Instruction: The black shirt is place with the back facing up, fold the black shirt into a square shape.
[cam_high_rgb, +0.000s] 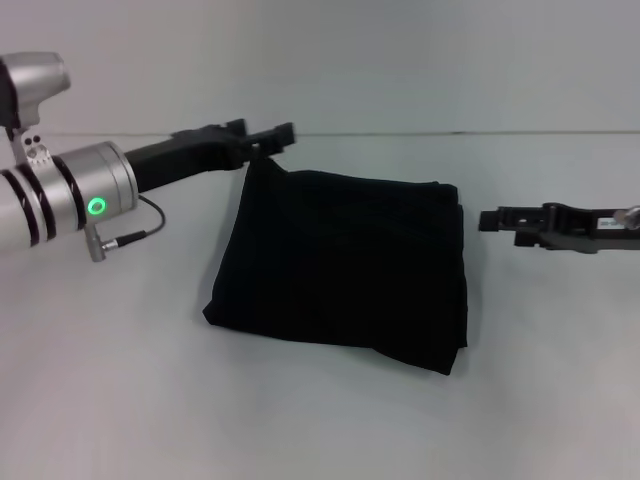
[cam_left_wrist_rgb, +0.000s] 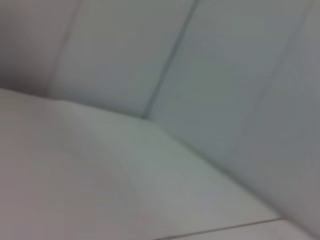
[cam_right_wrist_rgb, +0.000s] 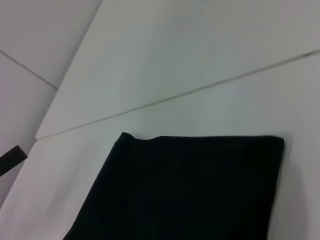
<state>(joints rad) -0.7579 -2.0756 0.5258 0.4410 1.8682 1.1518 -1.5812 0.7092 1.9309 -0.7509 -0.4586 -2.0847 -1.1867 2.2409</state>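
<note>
The black shirt (cam_high_rgb: 345, 265) lies folded into a rough square in the middle of the white table (cam_high_rgb: 120, 380). Its plain black cloth (cam_right_wrist_rgb: 190, 190) also fills the lower part of the right wrist view. My left gripper (cam_high_rgb: 270, 138) is at the shirt's far left corner, open over that corner, which rises in a small peak up to the fingers. My right gripper (cam_high_rgb: 492, 220) hovers low just off the shirt's right edge, not touching it. The left wrist view shows only table and wall.
A white wall (cam_high_rgb: 400, 60) rises behind the table's far edge. A cable (cam_high_rgb: 140, 232) hangs from my left forearm, left of the shirt. Bare table surface surrounds the shirt on all sides.
</note>
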